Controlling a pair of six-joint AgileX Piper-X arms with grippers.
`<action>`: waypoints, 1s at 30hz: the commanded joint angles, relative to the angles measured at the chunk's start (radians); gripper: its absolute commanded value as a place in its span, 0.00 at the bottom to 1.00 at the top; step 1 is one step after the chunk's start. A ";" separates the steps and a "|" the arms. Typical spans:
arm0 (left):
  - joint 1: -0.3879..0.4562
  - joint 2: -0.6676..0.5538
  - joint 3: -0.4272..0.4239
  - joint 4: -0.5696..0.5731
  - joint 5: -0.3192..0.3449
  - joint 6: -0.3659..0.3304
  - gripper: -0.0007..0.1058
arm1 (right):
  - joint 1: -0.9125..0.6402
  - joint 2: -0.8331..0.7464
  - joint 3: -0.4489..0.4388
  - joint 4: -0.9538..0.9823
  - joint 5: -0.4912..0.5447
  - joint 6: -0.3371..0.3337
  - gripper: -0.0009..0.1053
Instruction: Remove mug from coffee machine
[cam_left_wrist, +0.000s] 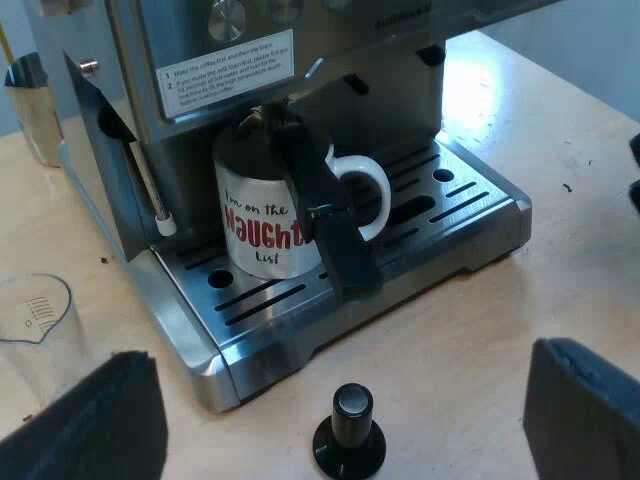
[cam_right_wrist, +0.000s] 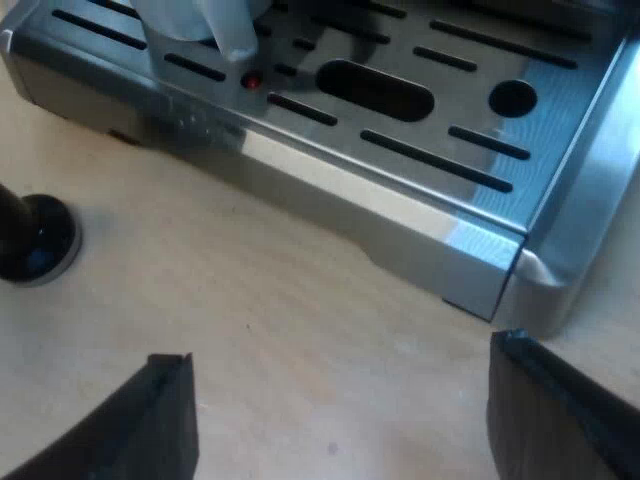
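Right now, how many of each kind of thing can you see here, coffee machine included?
Espresso machine: 1
Mug: 1
Holder: 1
Tamper: 1
Measuring glass: 1
Metal jug: 1
Total: 6

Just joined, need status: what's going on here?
Nothing is gripped yet. The mug stands on the drip tray of the espresso machine, a dark handle jutting from the machine's front across it. The left gripper is open over the table at the machine's front, near the black-knobbed tamper. The right gripper is open too, low by the tray's front edge. A measuring glass sits beside the machine.
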 joint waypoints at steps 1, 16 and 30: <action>-0.005 0.000 -0.009 -0.010 0.005 0.003 0.82 | 0.001 0.002 0.059 -0.113 -0.015 -0.010 0.60; -0.005 0.000 -0.009 -0.010 0.005 0.003 0.82 | 0.001 0.002 0.256 -0.582 -0.107 -0.025 0.60; -0.005 0.000 -0.009 -0.010 0.005 0.003 0.82 | 0.001 0.174 0.256 -0.890 -0.189 -0.063 0.60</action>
